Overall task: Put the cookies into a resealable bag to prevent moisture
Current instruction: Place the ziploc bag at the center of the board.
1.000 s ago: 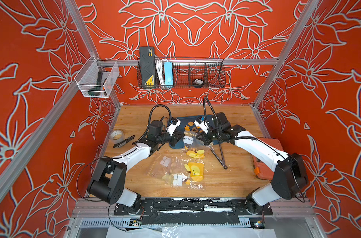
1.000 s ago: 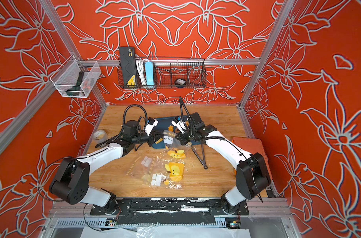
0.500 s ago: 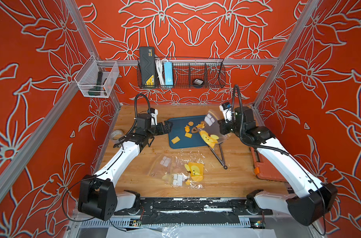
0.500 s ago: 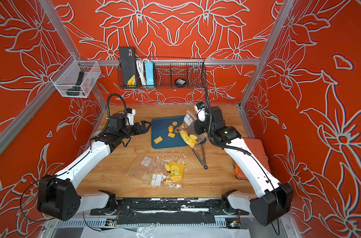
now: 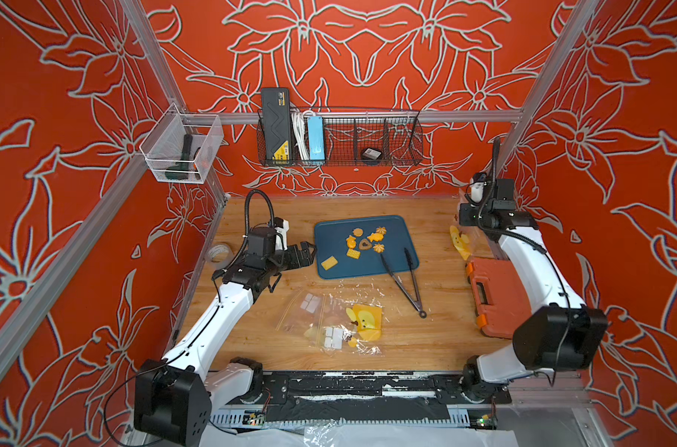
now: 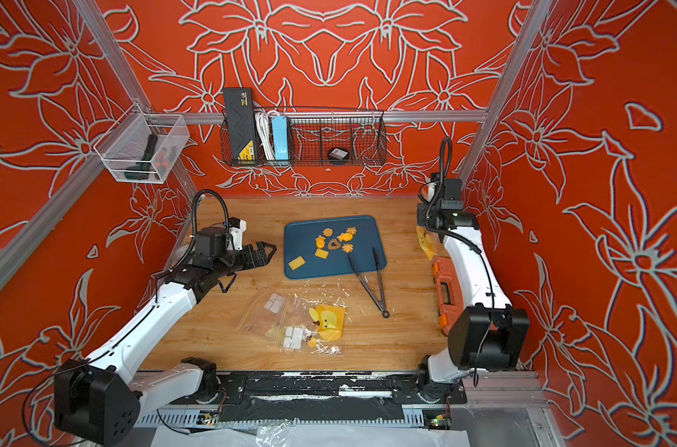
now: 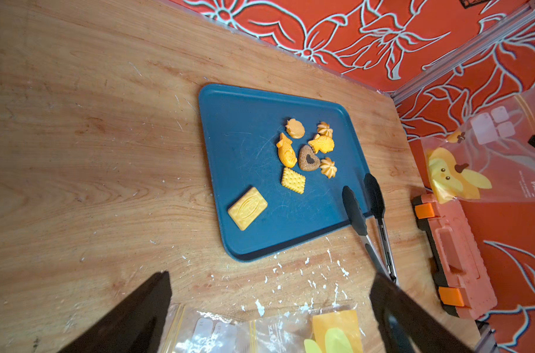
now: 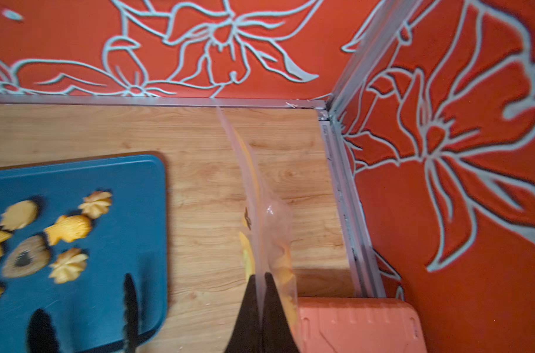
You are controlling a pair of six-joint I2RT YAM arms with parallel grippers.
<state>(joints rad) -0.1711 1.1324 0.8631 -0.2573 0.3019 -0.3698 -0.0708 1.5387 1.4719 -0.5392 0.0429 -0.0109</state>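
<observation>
Several small yellow-orange and brown cookies (image 5: pixel 364 244) (image 6: pixel 335 244) lie on a blue tray (image 5: pixel 331 232) in the middle of the table, also seen in the left wrist view (image 7: pixel 306 152) and the right wrist view (image 8: pixel 46 238). My left gripper (image 5: pixel 308 249) (image 7: pixel 271 273) hovers just left of the tray, open and holding nothing. A clear resealable bag (image 5: pixel 459 242) (image 8: pixel 260 198) with a yellow cartoon print hangs at the table's right side, and my right gripper (image 8: pixel 261 278) is shut on its edge.
Black tongs (image 5: pixel 402 278) rest with their tips on the tray's right corner. More clear printed bags (image 5: pixel 337 321) lie on the wood nearer the front. An orange tool case (image 5: pixel 491 294) sits by the right wall, and a tape roll (image 5: pixel 219 251) by the left wall.
My left gripper has opened, let go of the bag and drawn back left of the tray. The right arm has carried the bag from over the tray to the right side.
</observation>
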